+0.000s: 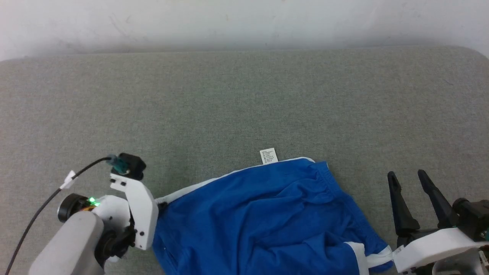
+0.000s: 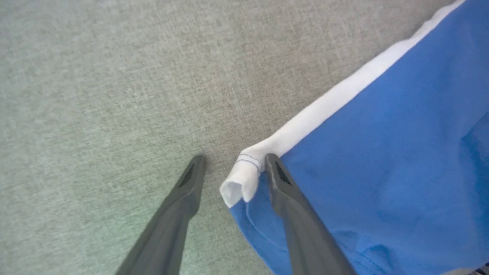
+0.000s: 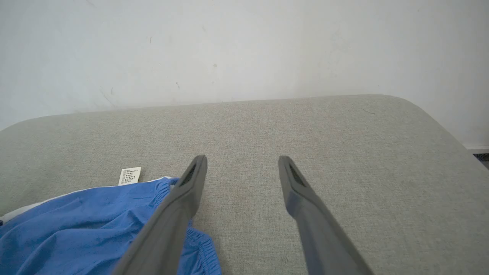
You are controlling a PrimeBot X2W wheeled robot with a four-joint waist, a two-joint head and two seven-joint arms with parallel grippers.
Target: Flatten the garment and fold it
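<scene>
Item: padded surface (image 1: 244, 99), grey-green woven cloth, rounded corners, being backed by a pale wall (image 1: 244, 19). One article is being carried directly on it: the garment (image 1: 259, 214), blue with white trim, being displayed rumpled at the side farthest from the wall, its white tag (image 1: 268, 156) being turned toward the wall.

Soft, even, fairly bright light fills all three views, leaving only faint shadows along the folds of the garment (image 1: 267, 214). The left wrist view is slightly blurred, its dark fingers (image 2: 305, 229) soft-edged. The wall (image 1: 244, 19) looks pale and washed out.
</scene>
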